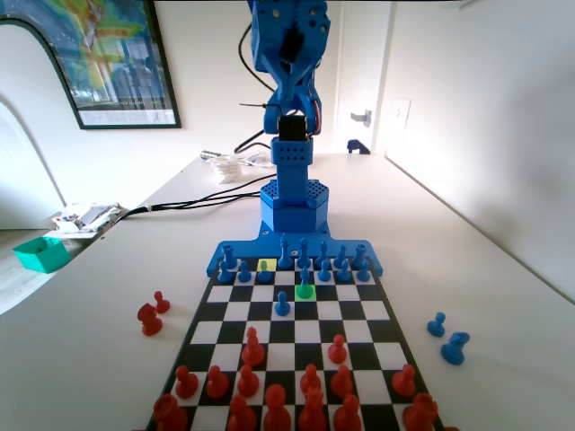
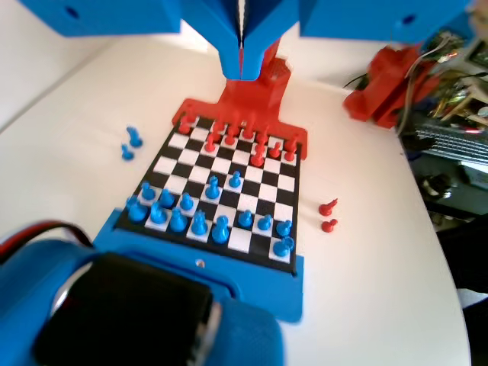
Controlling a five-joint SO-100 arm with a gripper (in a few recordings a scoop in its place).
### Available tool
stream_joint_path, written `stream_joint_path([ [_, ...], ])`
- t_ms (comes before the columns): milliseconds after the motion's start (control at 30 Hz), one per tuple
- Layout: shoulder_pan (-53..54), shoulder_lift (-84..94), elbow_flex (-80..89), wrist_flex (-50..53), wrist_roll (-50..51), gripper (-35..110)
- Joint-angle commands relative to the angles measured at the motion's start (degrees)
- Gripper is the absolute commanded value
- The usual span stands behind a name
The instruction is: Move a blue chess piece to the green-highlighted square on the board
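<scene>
Fixed view shows the slim blue plastic knob-topped chess piece (image 1: 305, 277) standing on the single bright green square (image 1: 305, 291) of the chequered black-and-white board (image 1: 225, 310), near one yellow square (image 1: 267, 264). Placement looks finished; next, stay clear. Wrist view: the blue two-finger gripper (image 2: 242, 46) hangs high, jaws pressed together, empty.

Glossy plastic blue chess piece (image 1: 305, 277) on the smooth matt board (image 1: 359, 334).
</scene>
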Motion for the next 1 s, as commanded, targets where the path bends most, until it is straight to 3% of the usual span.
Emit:
stream_joint_path([
  [0, -0.35, 3.43, 2.90, -4.13, 3.43, 1],
  [167, -1.76, 7.38, 9.23, -9.67, 6.06, 1],
  [967, -4.57, 18.63, 9.58, -12.30, 6.77, 1],
])
